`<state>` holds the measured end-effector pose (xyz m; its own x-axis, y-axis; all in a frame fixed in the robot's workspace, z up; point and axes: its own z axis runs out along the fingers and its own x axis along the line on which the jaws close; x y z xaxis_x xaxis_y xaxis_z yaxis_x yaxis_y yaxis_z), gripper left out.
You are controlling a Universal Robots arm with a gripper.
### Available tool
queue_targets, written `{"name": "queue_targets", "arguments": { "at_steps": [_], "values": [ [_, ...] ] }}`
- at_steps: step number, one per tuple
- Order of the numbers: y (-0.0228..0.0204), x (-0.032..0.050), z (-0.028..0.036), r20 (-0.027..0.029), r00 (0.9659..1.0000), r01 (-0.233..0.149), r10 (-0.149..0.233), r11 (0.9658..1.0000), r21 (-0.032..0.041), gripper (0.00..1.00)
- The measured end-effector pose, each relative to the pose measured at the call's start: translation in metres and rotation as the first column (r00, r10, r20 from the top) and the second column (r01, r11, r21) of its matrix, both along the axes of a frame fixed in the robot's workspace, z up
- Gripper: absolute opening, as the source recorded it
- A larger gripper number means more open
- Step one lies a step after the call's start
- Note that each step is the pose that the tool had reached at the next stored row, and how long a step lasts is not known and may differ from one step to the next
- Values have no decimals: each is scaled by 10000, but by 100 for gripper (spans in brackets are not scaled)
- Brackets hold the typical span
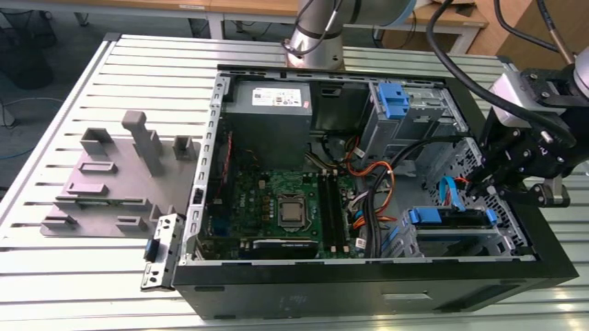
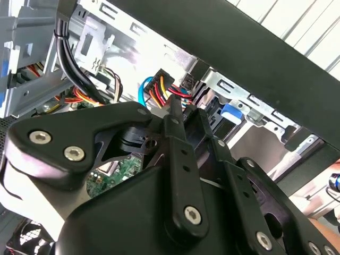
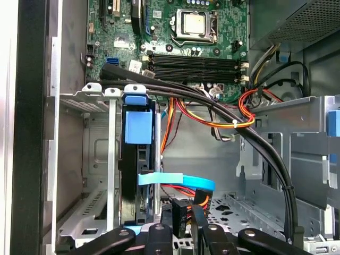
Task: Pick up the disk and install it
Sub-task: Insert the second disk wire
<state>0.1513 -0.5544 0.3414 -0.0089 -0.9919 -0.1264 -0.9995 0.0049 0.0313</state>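
Note:
The disk [image 1: 449,219] sits in its blue caddy inside the metal drive bay at the case's front corner on the exterior view's right. It stands edge-on in the first wrist view, the disk [image 3: 139,175] under its blue tab. My gripper [image 1: 474,185] hovers just above that bay, over the case's side wall. In the first wrist view the gripper [image 3: 180,234] has its fingers [image 3: 158,236] closed around a black cable connector [image 3: 180,213] with red, yellow and orange wires, right beside the disk's end. The second wrist view shows the gripper [image 2: 183,114] tip at the same wire bundle [image 2: 161,87].
The open computer case [image 1: 368,293] lies on a slatted metal table [image 1: 83,276]. Inside are the motherboard [image 1: 276,207], grey power supply [image 1: 267,96], a bare blue bracket [image 1: 393,100] and thick black cables [image 3: 265,154]. A light-blue flat cable [image 3: 175,180] crosses the bay. A grey fixture [image 1: 120,179] stands outside.

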Motion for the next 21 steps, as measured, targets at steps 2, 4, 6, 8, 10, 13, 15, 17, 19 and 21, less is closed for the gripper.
{"name": "queue_targets", "arguments": {
  "at_steps": [2, 4, 6, 8, 10, 13, 15, 17, 19, 21],
  "values": [
    [0, 0, 6, 0, 10000, 0, 0, 10000, -1, 28],
    [1, -1, 11, 0, 10000, 1, -1, 10000, -16, 28],
    [1, 0, 16, 0, 10000, 0, 0, 10000, -67, 28],
    [0, -1, 23, 0, 10000, 1, -1, 9999, -142, 28],
    [0, -1, 27, 0, 10000, 2, -2, 9998, -202, 28],
    [0, -1, 27, 0, 10000, 1, -1, 9998, -208, 28],
    [4, -1, 27, 0, 10000, 1, -1, 9998, -210, 28],
    [26, 0, 28, -1, 10000, 1, -1, 9997, -227, 28],
    [67, -1, 29, 0, 10000, 1, -1, 9996, -297, 28],
    [81, -1, 38, 0, 10000, 1, -1, 9994, -342, 28]
  ]
}}
